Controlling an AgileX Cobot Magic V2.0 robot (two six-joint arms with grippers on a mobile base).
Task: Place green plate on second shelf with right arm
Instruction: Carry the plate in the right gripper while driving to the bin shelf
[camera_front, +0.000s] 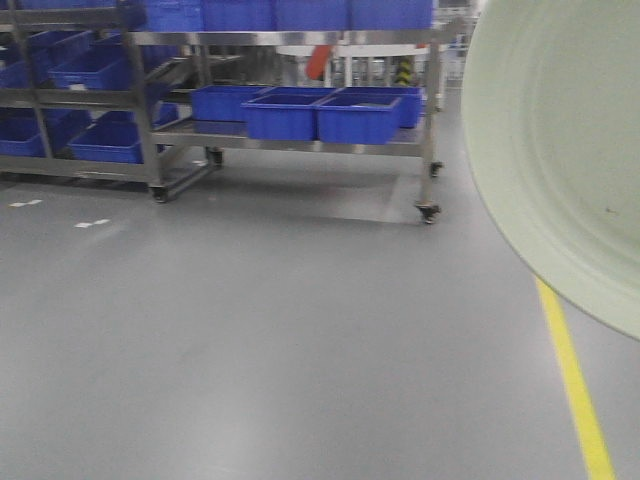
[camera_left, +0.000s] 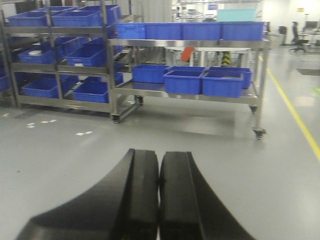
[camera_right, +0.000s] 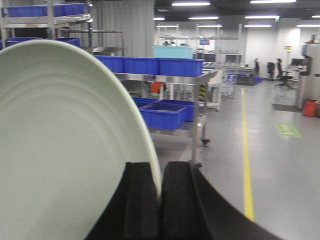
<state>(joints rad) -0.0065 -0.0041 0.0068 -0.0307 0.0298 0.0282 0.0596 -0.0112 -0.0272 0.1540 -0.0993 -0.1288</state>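
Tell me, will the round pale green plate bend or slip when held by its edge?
Probably stiff: the round pale green plate shows no sag though the right gripper pinches only its rim. Its matte surface probably slips little.

No text, label or number can be read. Marks on a green floor sign (camera_right: 288, 130) are too blurred to be made out.

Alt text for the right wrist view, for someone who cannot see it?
The right gripper is shut on the rim of the green plate, which fills the left half of the view. Behind, a wheeled steel rack holds blue bins; a yellow line marks the floor.
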